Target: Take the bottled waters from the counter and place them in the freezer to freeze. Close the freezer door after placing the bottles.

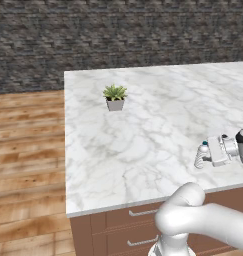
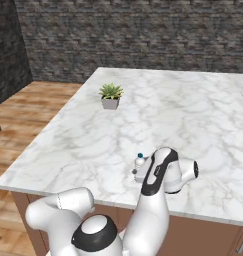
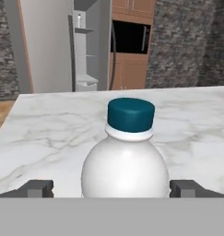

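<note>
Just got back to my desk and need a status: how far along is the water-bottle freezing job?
Early. Done: the freezer across the room stands open, and a small bottle-like shape sits on an upper shelf, too small to be sure. In hand: the open pincer brackets a water bottle standing on the counter, not yet closed on it. Left: grip it, carry it over, shelve it, then shut the freezer door.

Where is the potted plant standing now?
The potted plant stands upright on the marble counter, toward its far left corner in both base views, well apart from the bottle at the gripper.
</note>
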Robot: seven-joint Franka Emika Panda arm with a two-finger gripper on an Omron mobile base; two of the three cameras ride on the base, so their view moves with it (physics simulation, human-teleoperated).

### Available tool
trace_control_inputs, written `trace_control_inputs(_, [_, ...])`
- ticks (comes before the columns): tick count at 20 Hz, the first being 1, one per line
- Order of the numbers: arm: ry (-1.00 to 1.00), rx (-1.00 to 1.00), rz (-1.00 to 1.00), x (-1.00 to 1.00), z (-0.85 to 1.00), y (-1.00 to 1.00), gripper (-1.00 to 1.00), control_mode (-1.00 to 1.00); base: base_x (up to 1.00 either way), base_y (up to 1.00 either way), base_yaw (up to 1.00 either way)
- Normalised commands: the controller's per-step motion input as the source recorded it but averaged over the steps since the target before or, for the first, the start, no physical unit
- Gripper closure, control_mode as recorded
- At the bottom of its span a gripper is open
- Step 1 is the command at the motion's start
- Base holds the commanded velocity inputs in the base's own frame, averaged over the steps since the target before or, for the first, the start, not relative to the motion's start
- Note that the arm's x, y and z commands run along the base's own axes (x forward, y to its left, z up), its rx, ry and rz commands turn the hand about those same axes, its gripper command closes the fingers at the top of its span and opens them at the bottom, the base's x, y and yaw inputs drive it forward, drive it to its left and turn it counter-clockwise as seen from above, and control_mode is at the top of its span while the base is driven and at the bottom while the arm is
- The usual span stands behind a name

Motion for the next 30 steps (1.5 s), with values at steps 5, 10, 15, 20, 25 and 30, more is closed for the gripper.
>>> trace_control_inputs(5, [0.00, 0.00, 0.02, 0.01, 0.00, 0.11, -1.00, -1.00, 0.00, 0.00, 0.00])
trace_control_inputs(10, [0.00, 0.00, 0.01, 0.00, 0.00, 0.09, -1.00, -1.00, 0.00, 0.00, 0.00])
trace_control_inputs(15, [0.00, 0.00, 0.00, 0.00, 0.00, 0.04, 1.00, -1.00, 0.00, 0.00, 0.00])
trace_control_inputs(20, [0.00, 0.00, 0.00, 0.00, 0.00, 0.00, 1.00, -1.00, 0.00, 0.00, 0.00])
trace_control_inputs(25, [0.00, 0.00, 0.00, -0.01, 0.00, 0.00, 1.00, -1.00, 0.00, 0.00, 0.00])
trace_control_inputs(30, [0.03, 0.00, -0.13, -0.23, 0.19, -0.01, 1.00, -1.00, 0.00, 0.00, 0.00])
